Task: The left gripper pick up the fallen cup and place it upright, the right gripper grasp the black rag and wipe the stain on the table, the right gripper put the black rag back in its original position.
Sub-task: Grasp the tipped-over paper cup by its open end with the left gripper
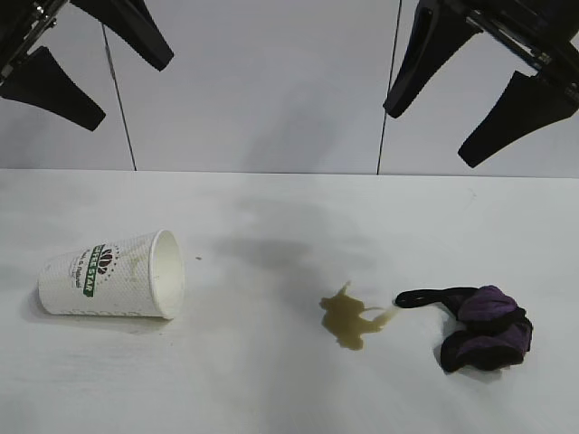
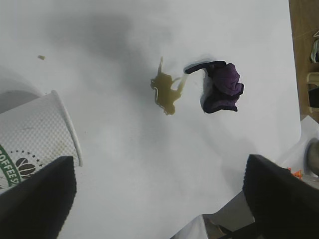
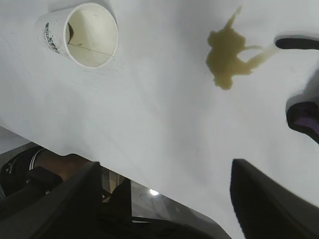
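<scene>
White table (image 1: 271,380) fills our view: the cup (image 1: 113,276) lies on its side well below our left gripper (image 1: 86,59), spread wide and empty. Stain (image 1: 351,318) touches the black rag (image 1: 484,327) beneath our right gripper (image 1: 475,90), equally agape, holding nothing.

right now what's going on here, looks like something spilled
Nothing is being handled yet. A white paper cup lies on its side on the table, its mouth toward a yellowish-brown stain. The black rag sits just past the stain, its thin tail reaching the edge of it. The left hand hangs open high above the cup's side, and the right hand hangs open above the rag, neither touching anything.
</scene>
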Controlling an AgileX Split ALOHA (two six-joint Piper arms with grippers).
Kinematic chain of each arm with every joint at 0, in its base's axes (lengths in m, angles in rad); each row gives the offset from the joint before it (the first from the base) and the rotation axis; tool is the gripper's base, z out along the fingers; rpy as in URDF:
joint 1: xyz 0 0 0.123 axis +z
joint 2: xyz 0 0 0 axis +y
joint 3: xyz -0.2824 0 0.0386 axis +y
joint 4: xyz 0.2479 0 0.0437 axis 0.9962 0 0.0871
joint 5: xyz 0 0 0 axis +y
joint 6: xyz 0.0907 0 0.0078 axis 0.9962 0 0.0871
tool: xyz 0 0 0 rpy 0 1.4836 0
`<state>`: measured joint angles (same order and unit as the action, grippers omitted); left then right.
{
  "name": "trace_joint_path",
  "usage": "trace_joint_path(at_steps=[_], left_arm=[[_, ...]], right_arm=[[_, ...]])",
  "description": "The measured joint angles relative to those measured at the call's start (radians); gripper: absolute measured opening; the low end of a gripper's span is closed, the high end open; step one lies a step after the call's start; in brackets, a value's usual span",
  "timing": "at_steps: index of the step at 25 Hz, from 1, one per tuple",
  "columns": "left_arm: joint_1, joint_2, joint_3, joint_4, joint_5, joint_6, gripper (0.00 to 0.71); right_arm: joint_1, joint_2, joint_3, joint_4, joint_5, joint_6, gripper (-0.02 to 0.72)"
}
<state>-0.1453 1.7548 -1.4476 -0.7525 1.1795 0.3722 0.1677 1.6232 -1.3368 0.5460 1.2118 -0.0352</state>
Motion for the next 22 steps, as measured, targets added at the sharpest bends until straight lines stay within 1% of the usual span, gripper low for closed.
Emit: trace_joint_path(at_steps=[22], left_arm=[[0.000, 0.000, 0.000, 0.000, -0.003, 0.001, 0.657]], right_arm=[[0.000, 0.000, 0.000, 0.019, 0.001, 0.004, 0.495]])
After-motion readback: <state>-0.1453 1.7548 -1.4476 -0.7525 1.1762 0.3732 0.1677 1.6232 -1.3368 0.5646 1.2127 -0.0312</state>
